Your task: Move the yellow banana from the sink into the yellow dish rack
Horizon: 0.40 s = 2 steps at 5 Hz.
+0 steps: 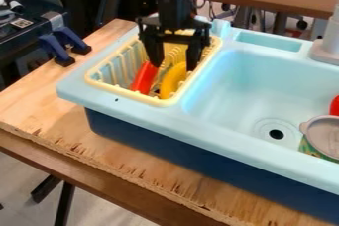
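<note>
- Plywood tabletop (53,108): lies under the sink, with its rough edge running from nine to six o'clock.
- Pale-blue toy sink (165,116): stands on the plywood, from ten round to five o'clock.
- Basin (232,96): sits at three o'clock in the toy sink.
- Pale-yellow dish rack (126,91): rests at eleven o'clock, in the sink's other compartment.
- Black gripper (175,66): hangs at twelve o'clock, pointing down into the rack, fingers spread with a wide gap between.
- Blue clamps (55,49): sit at ten o'clock, by the tabletop's edge.
- Grey-lidded container (325,135): stands at four o'clock in the basin.
- Yellow toy plate (173,79): leans inside the rack, just beside one finger.
- Red elongated toy (143,78): leans inside the rack at nine o'clock from the yellow one, close to the other finger; cannot tell whether touching.
- Dark drain hole (276,134): opens in the basin floor, at nine o'clock from the container.
</note>
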Tool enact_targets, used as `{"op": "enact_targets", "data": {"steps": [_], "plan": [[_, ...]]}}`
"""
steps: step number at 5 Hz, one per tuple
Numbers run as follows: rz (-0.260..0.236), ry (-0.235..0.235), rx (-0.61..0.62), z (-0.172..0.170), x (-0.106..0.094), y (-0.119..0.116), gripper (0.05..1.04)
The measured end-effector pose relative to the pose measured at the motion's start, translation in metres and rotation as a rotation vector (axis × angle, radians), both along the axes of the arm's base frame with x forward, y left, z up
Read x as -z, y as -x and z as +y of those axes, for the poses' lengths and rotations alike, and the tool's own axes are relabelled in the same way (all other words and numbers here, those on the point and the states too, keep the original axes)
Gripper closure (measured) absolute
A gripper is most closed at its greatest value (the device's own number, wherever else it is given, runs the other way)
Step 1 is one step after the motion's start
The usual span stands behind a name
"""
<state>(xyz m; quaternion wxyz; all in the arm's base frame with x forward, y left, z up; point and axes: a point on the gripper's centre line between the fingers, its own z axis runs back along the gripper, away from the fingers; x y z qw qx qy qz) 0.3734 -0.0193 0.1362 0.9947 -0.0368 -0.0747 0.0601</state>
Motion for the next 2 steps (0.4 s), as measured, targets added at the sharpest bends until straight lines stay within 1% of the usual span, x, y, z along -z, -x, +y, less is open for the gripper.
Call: {"op": "enact_targets", "data": {"steps": [1, 2], "plan": [[-0.058, 0.002, 0.071, -0.020, -0.033, 0.011, 0.077], [-0.036, -0.004, 0.140, -0.036, -0.060, 0.020, 0.077]]}}
